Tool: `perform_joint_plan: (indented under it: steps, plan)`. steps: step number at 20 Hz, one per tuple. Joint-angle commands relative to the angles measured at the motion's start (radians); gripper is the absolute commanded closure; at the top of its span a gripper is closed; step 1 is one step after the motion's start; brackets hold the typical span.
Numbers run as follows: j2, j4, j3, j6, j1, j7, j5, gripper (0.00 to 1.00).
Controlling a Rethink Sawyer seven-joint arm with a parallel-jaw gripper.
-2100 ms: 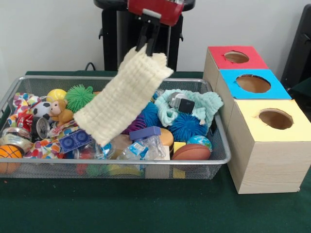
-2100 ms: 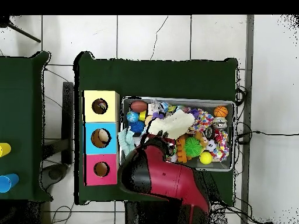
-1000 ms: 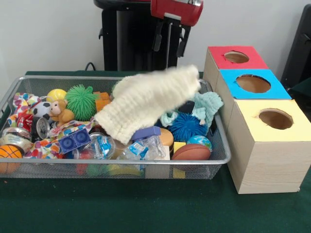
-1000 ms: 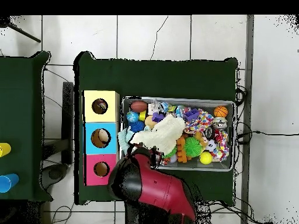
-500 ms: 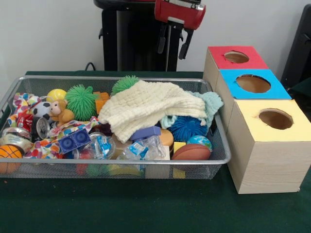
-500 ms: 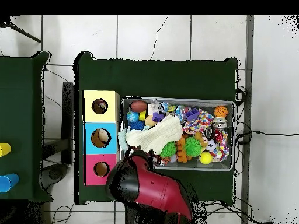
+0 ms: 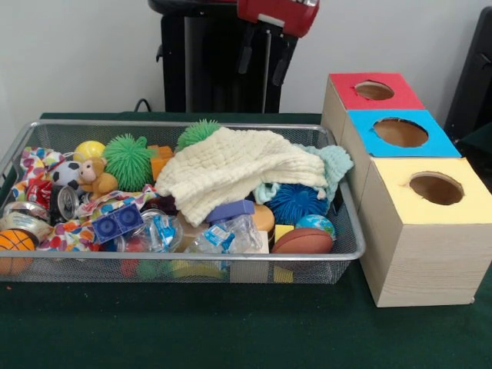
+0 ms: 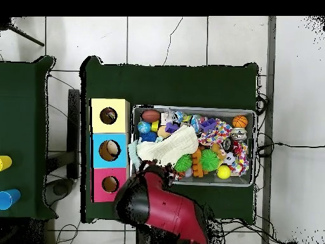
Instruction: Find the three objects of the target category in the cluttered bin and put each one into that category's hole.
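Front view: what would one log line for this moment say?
claw: open, empty, raised behind bin | cream waffle cloth: lying on the toys | polka-dot cloth: in bin, left end | yellow box hole: nothing entering

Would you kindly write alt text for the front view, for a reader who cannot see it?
A silver wire-mesh bin full of toys sits on a green table, a cream waffle cloth draped on top and a polka-dot cloth at its left end. The gripper hangs above, jaws open and empty. Red-, blue- and yellow-topped box stand in a row to the right.
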Motion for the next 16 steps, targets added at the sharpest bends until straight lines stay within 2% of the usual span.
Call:
perform_joint_plan:
  steps: [1,7,16]
  plan:
    - [0.089,-0.126,-0.050,-0.089,-0.103,0.081,-0.086,0.00]
    - [0.130,-0.117,0.108,-0.261,-0.283,0.086,-0.165,0.00]
    - [0.194,-0.125,0.158,-0.403,-0.346,0.136,-0.195,0.00]
